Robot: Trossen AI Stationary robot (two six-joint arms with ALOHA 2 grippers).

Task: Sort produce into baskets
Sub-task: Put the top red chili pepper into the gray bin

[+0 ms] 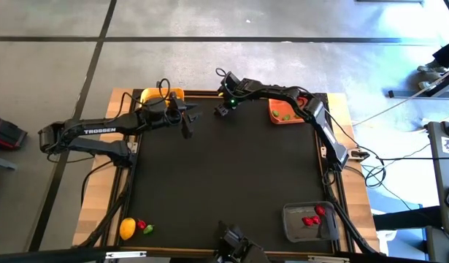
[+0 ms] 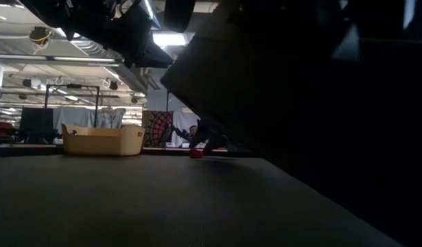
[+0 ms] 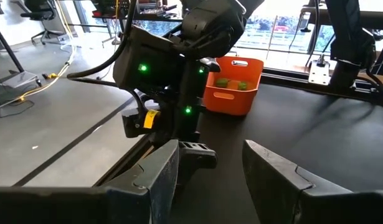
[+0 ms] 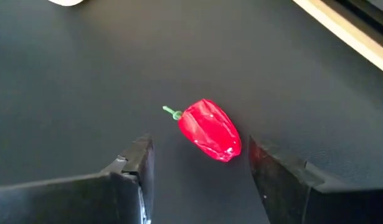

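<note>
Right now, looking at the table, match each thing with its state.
Things:
1. orange basket
2. grey basket
3. lemon
4. red pepper

States:
A. lies on the black mat between the open fingers of the right gripper
B. holds green pieces
C. holds red pieces
D. outside any basket, next to a small red piece and a green one

Pairs: 1-B, 2-C, 3-D, 4-A

The red pepper (image 4: 210, 129) is glossy, faceted plastic with a thin green stem. It lies on a matt black mat (image 4: 85, 74). The orange bin (image 3: 233, 84) looks like smooth plastic. The table's edge (image 1: 122, 98) is pale wood.
</note>
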